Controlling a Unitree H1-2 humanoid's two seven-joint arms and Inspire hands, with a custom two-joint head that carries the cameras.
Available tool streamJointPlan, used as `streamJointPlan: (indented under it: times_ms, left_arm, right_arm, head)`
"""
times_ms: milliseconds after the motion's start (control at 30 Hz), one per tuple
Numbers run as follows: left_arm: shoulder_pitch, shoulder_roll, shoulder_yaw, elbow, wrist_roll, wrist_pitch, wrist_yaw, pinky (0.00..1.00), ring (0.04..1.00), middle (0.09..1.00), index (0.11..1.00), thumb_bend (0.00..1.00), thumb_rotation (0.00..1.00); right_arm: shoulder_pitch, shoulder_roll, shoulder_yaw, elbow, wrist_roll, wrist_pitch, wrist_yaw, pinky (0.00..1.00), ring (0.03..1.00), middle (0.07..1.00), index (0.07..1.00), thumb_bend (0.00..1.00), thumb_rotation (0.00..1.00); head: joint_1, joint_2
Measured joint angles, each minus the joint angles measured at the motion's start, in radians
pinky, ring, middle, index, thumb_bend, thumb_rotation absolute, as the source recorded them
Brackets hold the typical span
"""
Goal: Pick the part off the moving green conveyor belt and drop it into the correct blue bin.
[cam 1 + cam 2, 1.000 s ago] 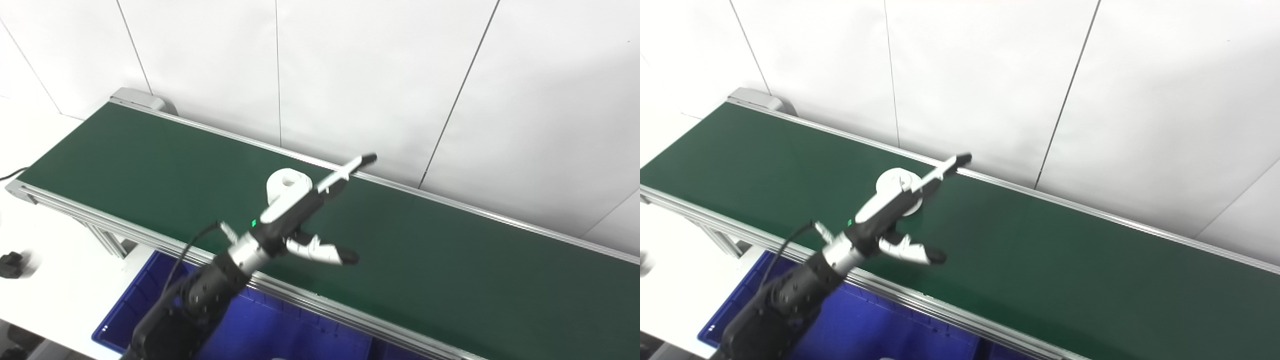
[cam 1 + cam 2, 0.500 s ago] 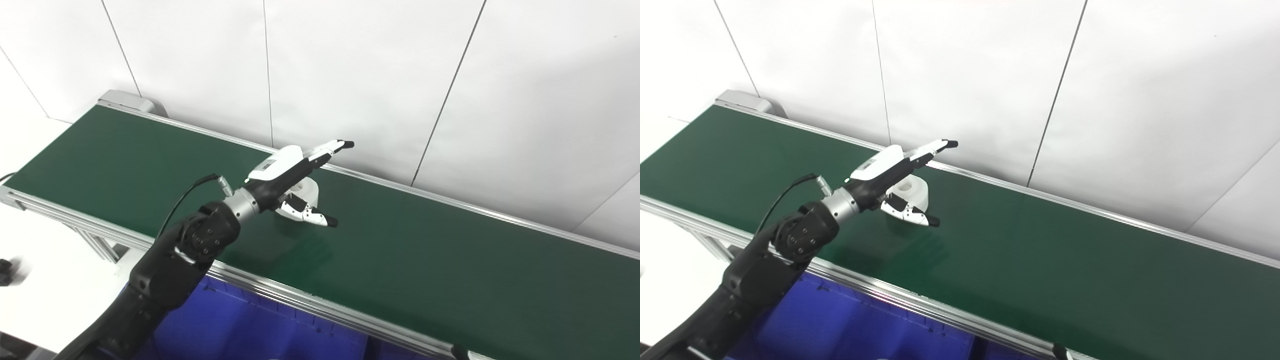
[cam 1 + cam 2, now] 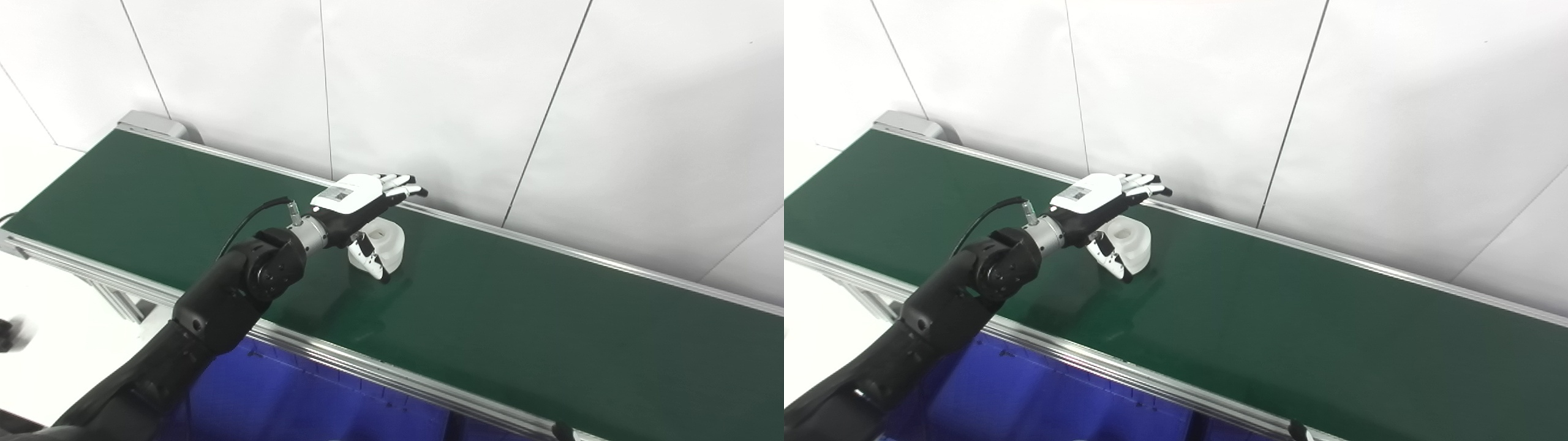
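**Over the belt: my left hand spread above the white part**

Above the far side of the green conveyor belt (image 3: 520, 318), my left hand (image 3: 358, 199) hovers palm down with its fingers (image 3: 401, 184) stretched out flat and apart, holding nothing. My thumb (image 3: 370, 263) hangs down on the near side of the white part (image 3: 389, 239), right against it or just short of it; I cannot tell which. The fingers reach over the top of the part without closing on it.

On the back of my hand sits a small rectangular label with dark marks, too small to read.

The part is a short, round, matte white piece with a hole in its top face, resting on the belt near the far rail. The belt is smooth and faintly glossy, framed by ribbed silver metal rails (image 3: 380, 373). Below the near rail lies a blue bin (image 3: 294, 404) of moulded plastic. My right hand shows only as a dark tip at the bottom edge (image 3: 1298, 432), so I cannot tell how it stands.
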Motion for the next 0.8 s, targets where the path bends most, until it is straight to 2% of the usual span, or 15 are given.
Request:
streamJointPlan:
  times_ms: [167,433,500,567,667,700,733,767,800]
  left_arm:
    - [-0.01,0.0,-0.034,0.075,0.039,-0.007,0.02,1.0,0.981,0.988,0.852,0.89,0.02]
    - [-0.022,-0.015,-0.064,0.184,0.071,-0.028,0.116,0.92,0.923,0.93,0.806,0.83,0.0]
    - [-0.03,-0.033,-0.063,0.222,0.053,-0.048,0.144,0.83,0.868,0.898,0.788,0.78,0.0]
    - [-0.035,-0.061,-0.053,0.26,0.009,-0.067,0.161,0.69,0.798,0.854,0.767,0.71,0.0]
    - [-0.038,-0.106,-0.045,0.319,-0.055,-0.133,0.205,0.61,0.723,0.773,0.714,0.65,0.0]
    - [-0.038,-0.116,-0.044,0.331,-0.065,-0.147,0.216,0.55,0.587,0.651,0.68,0.58,0.0]
    - [-0.041,-0.125,-0.04,0.35,-0.078,-0.169,0.231,0.51,0.496,0.567,0.64,0.53,0.0]
    - [-0.043,-0.136,-0.035,0.369,-0.092,-0.186,0.245,0.47,0.44,0.51,0.582,0.51,0.0]
    - [-0.045,-0.144,-0.031,0.385,-0.102,-0.203,0.25,0.46,0.434,0.504,0.577,0.5,0.0]
  right_arm:
    - [0.002,0.0,0.0,0.0,0.008,0.0,0.0,0.82,0.9,0.935,0.955,0.88,0.5]
    - [0.011,0.0,0.0,-0.002,0.015,0.0,0.0,0.8,0.893,0.933,0.956,0.87,0.5]
    - [0.016,0.0,0.0,-0.002,0.017,0.0,0.0,0.8,0.893,0.932,0.956,0.87,0.5]
    - [0.018,0.0,0.0,-0.002,0.02,0.0,0.0,0.8,0.891,0.932,0.957,0.87,0.5]
    - [0.023,0.0,0.0,-0.009,0.022,0.0,0.0,0.81,0.891,0.933,0.962,0.87,0.5]
    - [0.024,0.0,0.0,-0.012,0.022,0.0,0.0,0.81,0.892,0.936,0.964,0.86,0.5]
    - [0.024,0.0,0.0,-0.014,0.023,0.0,0.0,0.81,0.893,0.937,0.966,0.86,0.49]
    - [0.024,0.0,0.0,-0.014,0.024,0.0,0.0,0.81,0.893,0.937,0.967,0.86,0.49]
    - [0.025,0.0,0.0,-0.014,0.026,0.0,0.0,0.81,0.893,0.937,0.967,0.86,0.49]
  head:
    - [0.003,0.003]
    - [0.009,0.009]
    - [0.009,0.014]
    - [0.009,0.015]
    - [0.009,0.018]
    - [0.008,0.02]
    - [0.008,0.02]
    - [0.009,0.023]
    - [0.009,0.023]
